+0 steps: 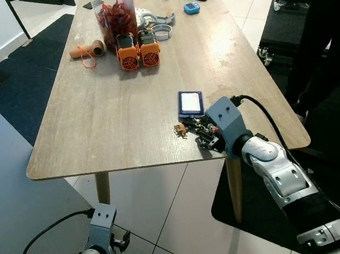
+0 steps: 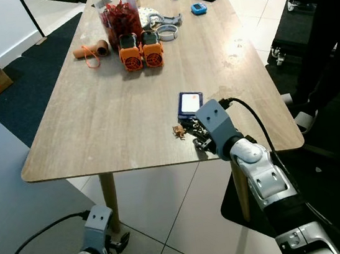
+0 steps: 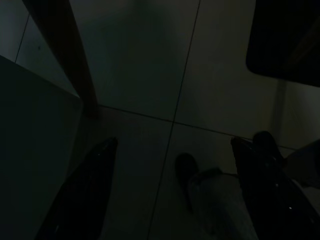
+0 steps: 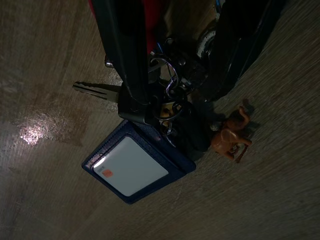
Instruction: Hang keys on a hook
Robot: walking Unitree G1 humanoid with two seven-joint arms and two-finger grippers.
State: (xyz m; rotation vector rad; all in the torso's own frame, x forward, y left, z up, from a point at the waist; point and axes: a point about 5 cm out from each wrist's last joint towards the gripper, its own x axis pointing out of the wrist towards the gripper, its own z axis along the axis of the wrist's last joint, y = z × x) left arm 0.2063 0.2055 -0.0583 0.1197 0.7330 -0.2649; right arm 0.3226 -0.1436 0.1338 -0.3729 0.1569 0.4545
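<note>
The keys lie beside the blue card holder on the table; our right gripper straddles them, fingers narrowly apart. We should close around the ring, then lift straight.

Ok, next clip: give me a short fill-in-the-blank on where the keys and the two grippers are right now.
1. The keys lie on the wooden ____.
2. The ____ gripper is down at the keys, a finger on each side of the bunch.
3. The blue card holder sits beside the keys with its clear window facing ____.
4. The left gripper hangs low over the tiled ____.

Missing words: table; right; up; floor
</note>
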